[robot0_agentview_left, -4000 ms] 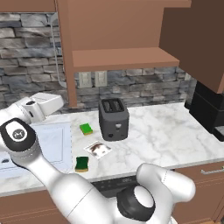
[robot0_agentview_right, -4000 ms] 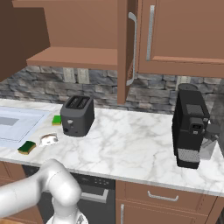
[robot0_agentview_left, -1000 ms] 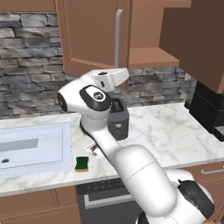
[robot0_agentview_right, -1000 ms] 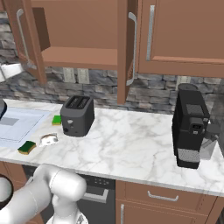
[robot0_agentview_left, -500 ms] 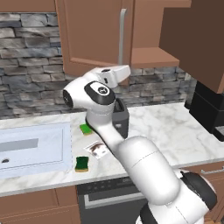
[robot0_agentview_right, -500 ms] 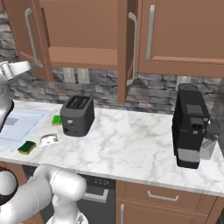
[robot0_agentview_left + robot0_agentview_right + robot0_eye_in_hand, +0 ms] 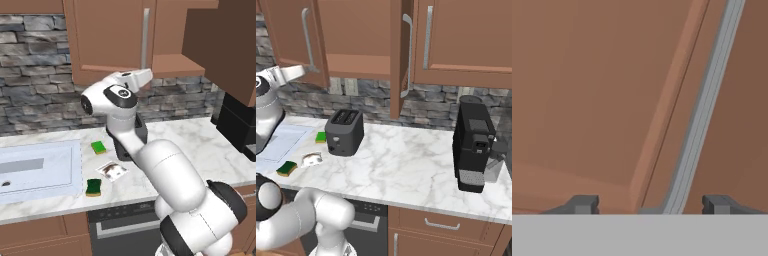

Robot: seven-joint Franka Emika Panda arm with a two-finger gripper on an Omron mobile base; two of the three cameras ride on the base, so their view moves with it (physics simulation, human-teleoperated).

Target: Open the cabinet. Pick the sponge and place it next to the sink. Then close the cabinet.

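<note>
brown cabinet (image 7: 356,35) with both doors swung open; dark green sponge (image 7: 93,187) flat on the bench beside the pale sink (image 7: 35,172).

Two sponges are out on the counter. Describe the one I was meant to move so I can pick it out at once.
Start at the sink on the left of the marble counter; the sponge lies just off its right rim, near the counter's front edge, beside a small white item. It is dark green with an orange-brown layer, unlike the brighter light-green sponge farther back by the toaster.
</note>
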